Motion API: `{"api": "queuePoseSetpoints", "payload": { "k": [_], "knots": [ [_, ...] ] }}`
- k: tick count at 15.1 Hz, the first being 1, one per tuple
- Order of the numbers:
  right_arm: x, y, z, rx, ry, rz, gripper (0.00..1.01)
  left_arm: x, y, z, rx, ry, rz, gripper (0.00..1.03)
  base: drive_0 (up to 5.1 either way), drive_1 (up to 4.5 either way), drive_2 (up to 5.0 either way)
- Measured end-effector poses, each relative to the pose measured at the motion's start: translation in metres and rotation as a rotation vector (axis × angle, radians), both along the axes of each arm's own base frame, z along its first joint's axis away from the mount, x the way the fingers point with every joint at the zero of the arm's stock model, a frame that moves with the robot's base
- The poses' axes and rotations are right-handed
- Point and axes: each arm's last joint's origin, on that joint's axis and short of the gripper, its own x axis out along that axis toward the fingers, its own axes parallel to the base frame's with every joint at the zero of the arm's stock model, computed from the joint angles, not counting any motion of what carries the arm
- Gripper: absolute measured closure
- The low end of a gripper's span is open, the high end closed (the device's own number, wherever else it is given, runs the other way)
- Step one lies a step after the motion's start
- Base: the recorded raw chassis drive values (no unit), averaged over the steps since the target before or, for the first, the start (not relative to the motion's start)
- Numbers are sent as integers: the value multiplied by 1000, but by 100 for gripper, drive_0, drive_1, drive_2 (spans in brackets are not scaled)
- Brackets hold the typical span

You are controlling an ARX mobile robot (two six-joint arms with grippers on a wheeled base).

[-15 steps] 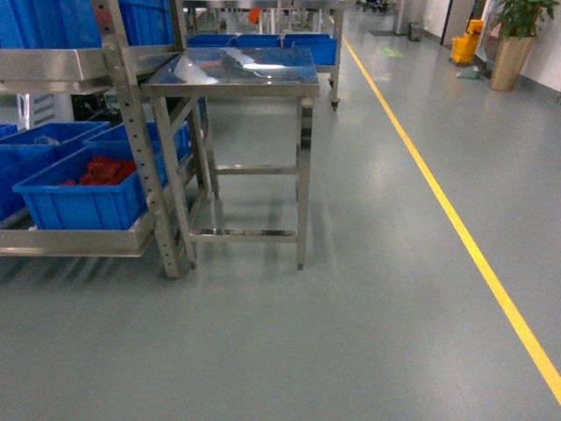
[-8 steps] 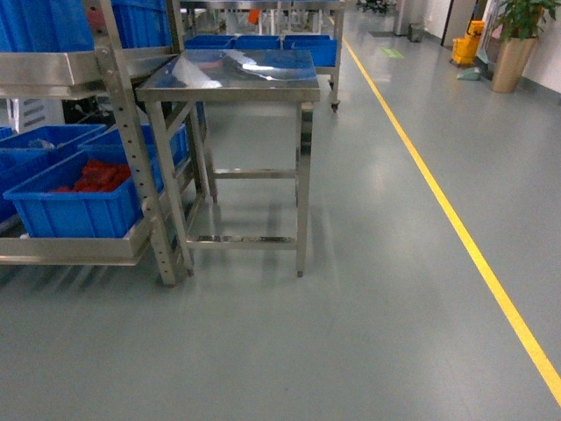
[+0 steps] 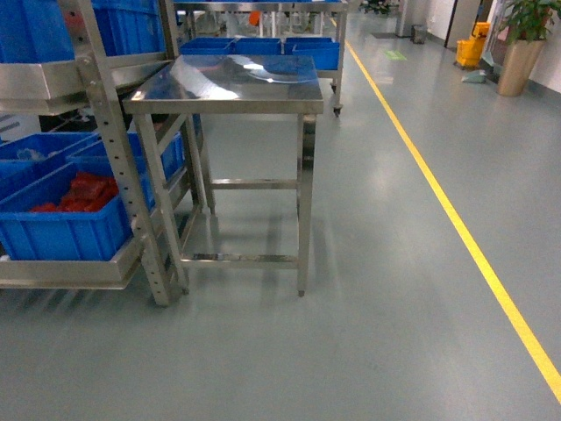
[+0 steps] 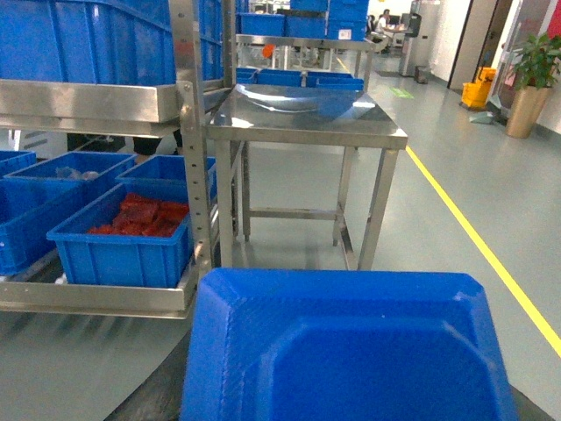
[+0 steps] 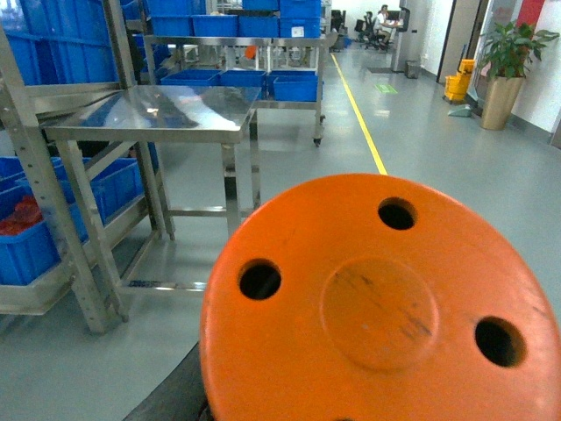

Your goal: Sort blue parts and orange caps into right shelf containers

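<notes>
Head view: a polished stainless-steel table (image 3: 230, 83) with a bare reflective top stands on the grey floor (image 3: 368, 333), just beside a perforated steel shelving rack (image 3: 105, 158) at left. On the rack's lowest shelf sits a bright-blue open-topped plastic crate (image 3: 66, 232) holding a heap of red-orange parts (image 3: 79, 193); these cannot be made out singly. More blue crates (image 3: 39, 145) lie behind it and on the shelf above. A yellow floor line (image 3: 456, 219) runs along the right, and a potted plant in a tan planter (image 3: 519, 53) stands far right. Neither arm nor gripper appears in this view.

Left wrist view: the lower frame is filled by a blue moulded plastic part (image 4: 351, 351) with a recessed, chamfered face, close to the lens; the head view shows none of it. No fingers are visible, but the left gripper most likely grips it; how far its jaws are parted cannot be told. Beyond it the same rack, crate of red-orange parts and table appear.

Right wrist view: a large orange disc-shaped cap (image 5: 377, 307) with a raised centre and round holes fills the foreground, likewise absent from the head view. The right gripper's fingers are hidden, so its opening cannot be told, but it most likely holds the cap. Both wrist views show distant seated figures (image 5: 379, 22) down the aisle.
</notes>
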Motion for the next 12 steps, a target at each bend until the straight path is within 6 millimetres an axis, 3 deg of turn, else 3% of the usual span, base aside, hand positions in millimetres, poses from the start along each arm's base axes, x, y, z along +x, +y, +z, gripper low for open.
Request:
{"api": "queuePoseSetpoints", "payload": {
  "k": [12],
  "knots": [
    [0,0,0,0,2,0,57,0,0,0,0,0,0,61,-2,429,-434]
  ]
}}
